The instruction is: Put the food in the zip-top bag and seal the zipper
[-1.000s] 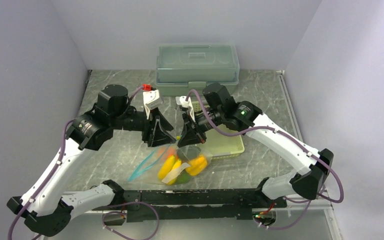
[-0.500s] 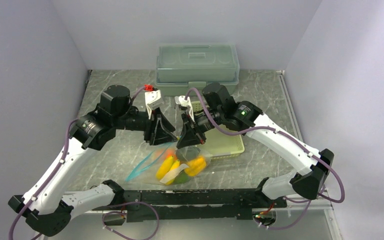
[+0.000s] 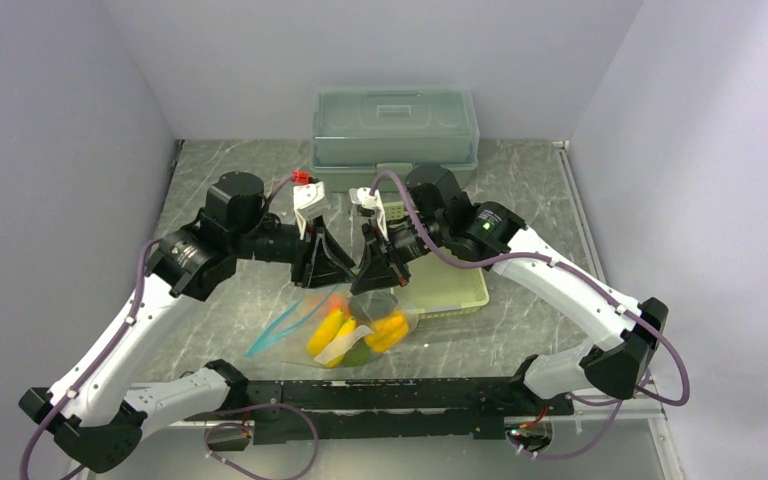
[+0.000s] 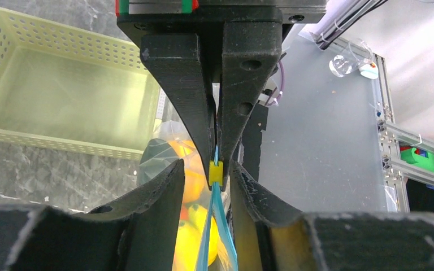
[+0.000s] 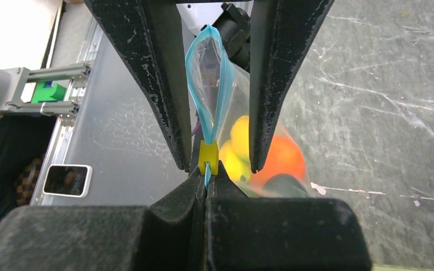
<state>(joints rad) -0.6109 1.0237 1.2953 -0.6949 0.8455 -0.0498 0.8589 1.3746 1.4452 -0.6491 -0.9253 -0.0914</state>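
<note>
The clear zip-top bag (image 3: 360,335) hangs in the air from my right gripper, with the yellow, orange and green food (image 3: 335,332) inside it. Its teal zipper (image 3: 278,331) trails off to the left. My right gripper (image 5: 205,176) is shut on the zipper's end, just behind a small yellow slider (image 5: 208,157). My left gripper (image 4: 206,167) faces it tip to tip. Its jaws are open and straddle the slider (image 4: 216,173) without touching it. In front of the slider the two zipper strips (image 5: 203,73) bow apart. An orange ball (image 5: 282,155) shows through the plastic.
A pale green slotted basket (image 3: 457,288) sits right of the bag, under the right arm. A large translucent green lidded box (image 3: 395,130) stands against the back wall. Grey walls close in both sides, and the arms' base rail (image 3: 390,400) runs along the near edge.
My left gripper has moved slightly right, and its jaws have narrowed around the slider. The bag has slid slightly to the left. The right gripper stays shut.
</note>
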